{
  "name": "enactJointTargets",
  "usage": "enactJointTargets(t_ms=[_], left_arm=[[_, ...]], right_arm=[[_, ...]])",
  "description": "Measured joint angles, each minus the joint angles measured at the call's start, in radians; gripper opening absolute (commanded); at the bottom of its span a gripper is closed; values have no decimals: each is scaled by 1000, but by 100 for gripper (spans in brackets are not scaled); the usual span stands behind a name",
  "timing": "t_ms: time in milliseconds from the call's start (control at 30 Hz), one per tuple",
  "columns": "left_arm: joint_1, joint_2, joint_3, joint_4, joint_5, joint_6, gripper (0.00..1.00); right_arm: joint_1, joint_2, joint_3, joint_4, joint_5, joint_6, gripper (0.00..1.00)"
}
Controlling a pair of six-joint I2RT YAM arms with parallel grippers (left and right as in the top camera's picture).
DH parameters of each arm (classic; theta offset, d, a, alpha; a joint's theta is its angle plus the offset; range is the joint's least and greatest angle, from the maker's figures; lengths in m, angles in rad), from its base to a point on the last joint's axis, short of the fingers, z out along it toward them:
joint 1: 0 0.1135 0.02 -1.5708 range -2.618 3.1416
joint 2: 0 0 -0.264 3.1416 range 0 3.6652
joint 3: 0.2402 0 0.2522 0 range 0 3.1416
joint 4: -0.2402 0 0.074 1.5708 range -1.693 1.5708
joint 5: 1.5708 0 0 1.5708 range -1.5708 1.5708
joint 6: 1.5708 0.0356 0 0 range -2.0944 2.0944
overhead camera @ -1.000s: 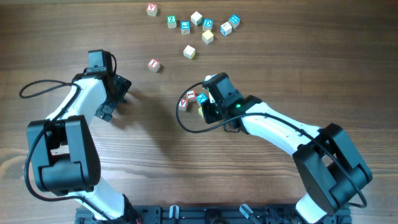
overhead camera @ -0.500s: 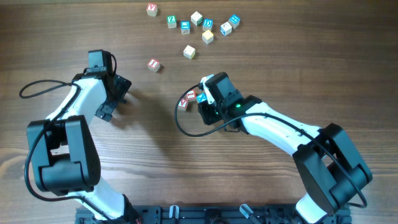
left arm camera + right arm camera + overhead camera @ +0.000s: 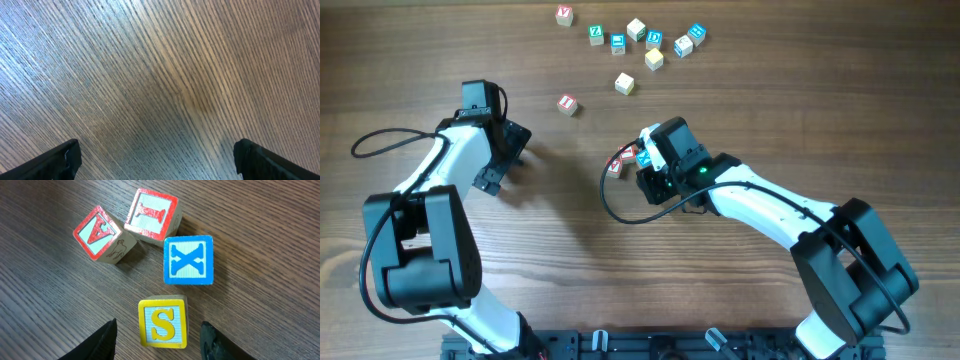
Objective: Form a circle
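left gripper (image 3: pixel 159 161) gapes wide, right gripper (image 3: pixel 159 339) parted, both pointing down.

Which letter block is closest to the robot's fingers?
The yellow S block, right between the right fingers. The blue X, red I and red A sit farther off.

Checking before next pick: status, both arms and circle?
Left gripper: jaws open, over table. Right gripper: jaws open astride yellow S cube, clear of it. Circle: four cubes seen, loose arc, not closed. Loose cubes sit apart; nothing blocking.

We count two red-lettered cubes (image 3: pixel 151 216), one blue X cube (image 3: pixel 188 260), one yellow S cube (image 3: pixel 162 322), ten loose cubes (image 3: pixel 636 29), two arms (image 3: pixel 760 205).
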Motion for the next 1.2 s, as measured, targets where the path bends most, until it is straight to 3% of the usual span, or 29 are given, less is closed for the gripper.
enactJointTargets(t_ms=[100,200,1200], left_arm=[[0,0,0,0,0,0,100],[0,0,0,0,0,0,100],[0,0,0,0,0,0,100]], right_arm=[[0,5,0,5,0,0,53],[0,23,0,22,-1,0,42],[51,27,0,31,37,-79,41]])
